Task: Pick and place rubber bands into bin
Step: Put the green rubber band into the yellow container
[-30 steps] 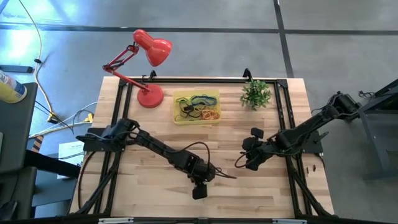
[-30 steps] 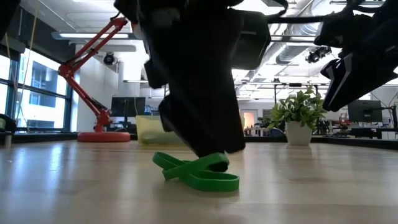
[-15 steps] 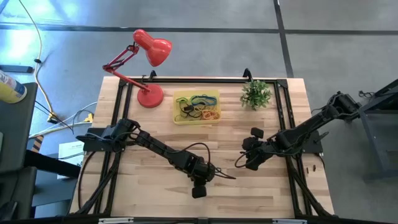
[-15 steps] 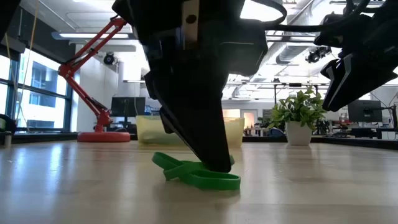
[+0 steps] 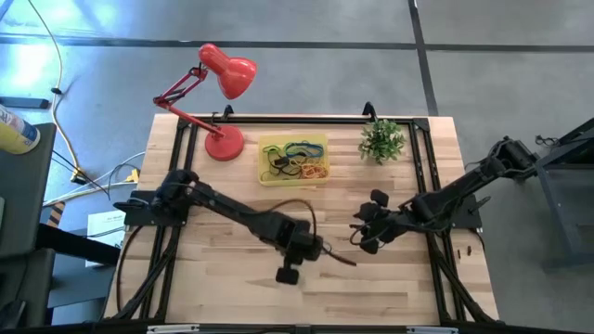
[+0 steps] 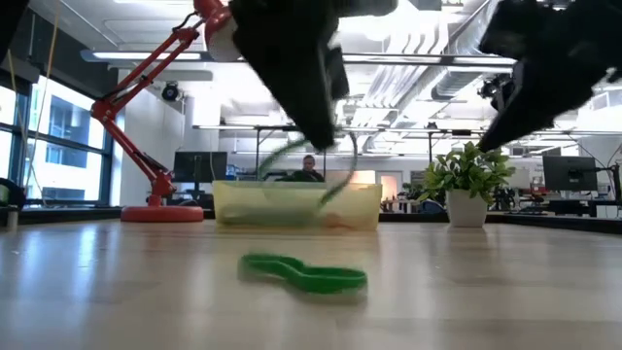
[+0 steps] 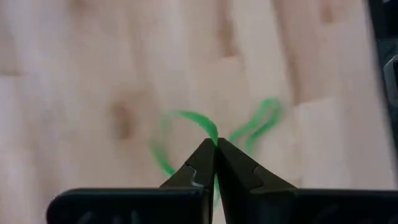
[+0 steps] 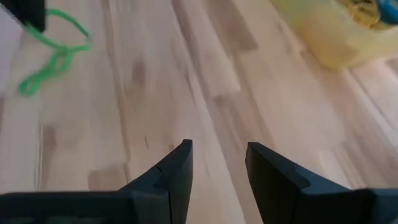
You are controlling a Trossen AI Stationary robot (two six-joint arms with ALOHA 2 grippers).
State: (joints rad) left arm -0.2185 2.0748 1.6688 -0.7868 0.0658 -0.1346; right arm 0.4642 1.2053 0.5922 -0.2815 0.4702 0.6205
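My left gripper (image 7: 215,144) is pinched shut on 1 thin green rubber band (image 7: 186,118), lifted clear of the counter (image 5: 232,278) near its front middle. A second green band (image 6: 306,272) lies flat on the wood below, its long axis running roughly side to side in the low view. The bin (image 5: 293,159), already holding several bands, sits toward the back, beside the red lamp (image 5: 223,83), so my carry runs away from the front edge over bare wood with nothing between. My right gripper (image 8: 217,155) hovers further right, fingers apart and empty; judging from above, my left is nearer the band still lying there.
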